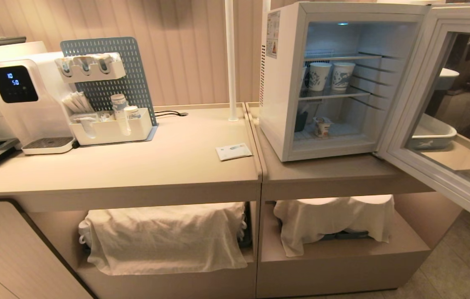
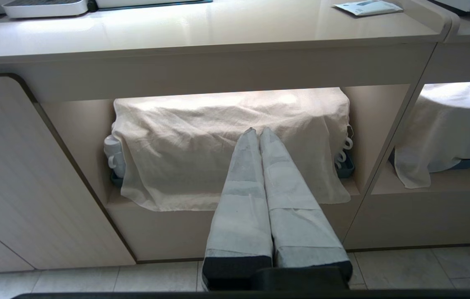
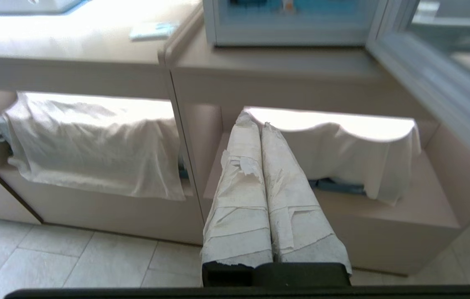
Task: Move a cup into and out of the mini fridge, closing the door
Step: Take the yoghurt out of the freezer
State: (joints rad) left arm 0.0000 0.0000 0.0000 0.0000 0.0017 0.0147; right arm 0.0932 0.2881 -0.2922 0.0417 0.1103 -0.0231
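Note:
The white mini fridge (image 1: 281,104) stands on the right counter, lit inside, and its lower front edge (image 3: 289,37) shows in the right wrist view. Its glass door (image 1: 446,124) is swung wide open to the right. The small white cup (image 1: 322,126) with orange marks sits on the fridge floor. Neither arm shows in the head view. My right gripper (image 3: 254,118) is shut and empty, low before the right under-counter shelf. My left gripper (image 2: 257,131) is shut and empty, facing the cloth-covered left shelf.
Two taller blue-patterned paper cups (image 1: 330,76) stand on the fridge's middle wire shelf. A water dispenser (image 1: 23,95), a pegboard organiser (image 1: 110,104) and a sachet (image 1: 233,151) are on the left counter. White cloths (image 1: 164,236) cover the shelves below. A white pole (image 1: 230,62) rises beside the fridge.

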